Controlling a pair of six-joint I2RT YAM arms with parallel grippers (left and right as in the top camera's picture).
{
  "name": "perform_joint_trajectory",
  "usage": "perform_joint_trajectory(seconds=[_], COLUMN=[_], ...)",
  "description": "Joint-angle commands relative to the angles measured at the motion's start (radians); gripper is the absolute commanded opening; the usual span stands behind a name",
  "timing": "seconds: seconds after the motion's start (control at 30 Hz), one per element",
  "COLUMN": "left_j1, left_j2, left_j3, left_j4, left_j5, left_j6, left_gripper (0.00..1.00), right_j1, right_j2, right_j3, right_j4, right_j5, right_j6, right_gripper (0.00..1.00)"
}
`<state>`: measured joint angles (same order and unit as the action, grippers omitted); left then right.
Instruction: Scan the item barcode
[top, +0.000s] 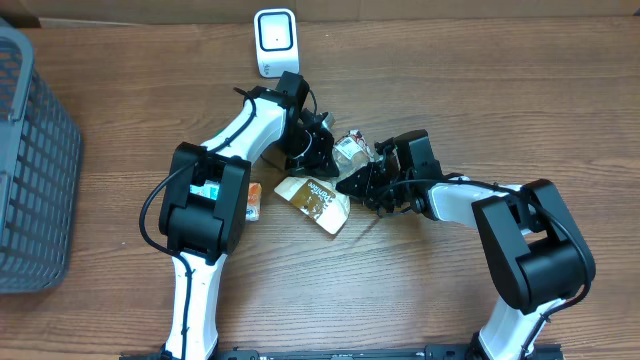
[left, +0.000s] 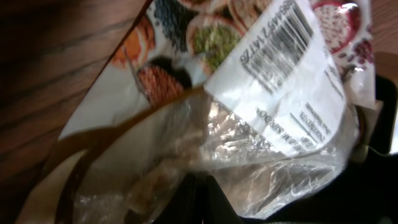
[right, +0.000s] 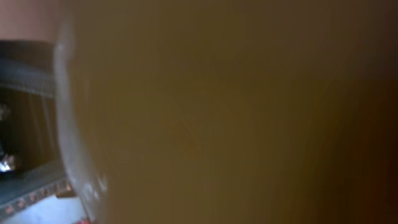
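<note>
Showing barcode label (left: 277, 38) at left wrist only; blurred at right wrist. Clamps pouch (left: 155, 81) with left pincer (top: 325, 155), reaching 1 o'clock; cannot tell right pincer (top: 358, 183) width.

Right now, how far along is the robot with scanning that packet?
Done: the left gripper is shut on the packet, and the packet's barcode shows in the left wrist view. In hand: the right gripper is against the packet too; whether it is shut, I cannot tell. Left: presenting the barcode to the white scanner, which stands well apart from it.
</note>
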<state>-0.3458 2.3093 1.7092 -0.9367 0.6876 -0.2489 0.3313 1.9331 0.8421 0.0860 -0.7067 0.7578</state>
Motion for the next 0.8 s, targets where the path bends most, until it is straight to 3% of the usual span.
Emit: perform_joint_trajectory(seconds=[0.0,0.13,0.3,0.4,0.57,0.77], left_j1=[0.011,0.053,0.140,0.193,0.257,0.288], left_j2=[0.023,-0.016,-0.086,-0.109,-0.112,-0.113], left_j3=[0.058,0.159,0.299,0.349,0.351,0.355], left_j4=[-0.038,-0.114,-0.219,-0.276,-0.343,-0.367], left_j5=[0.023,0.019,0.011,0.005,-0.077,-0.169], left_j6=[0.065,0.115,0.161,0.175,0.175,0.197], left_gripper=[0.04,0.04,0.04,0.04,0.04,0.04], right_j1=[0.009,0.006,-0.014,-0.026,-0.029,-0.029], right_j2=[0.013,0.005,-0.034,-0.063,-0.073,-0.073], right_j3=[-0.003,-0.002,0.045,0.128,0.397,0.721], right_j4=[0.022,0.018,-0.111,-0.328,-0.838,-1.212], right_j5=[-0.032,-0.078,-0.183,-0.197,-0.170,-0.158], right_j6=[0.004,-0.031,-0.202,-0.383,-0.783,-1.038], right_gripper=[0.14,0.08,0.04,0.04,0.04,0.04])
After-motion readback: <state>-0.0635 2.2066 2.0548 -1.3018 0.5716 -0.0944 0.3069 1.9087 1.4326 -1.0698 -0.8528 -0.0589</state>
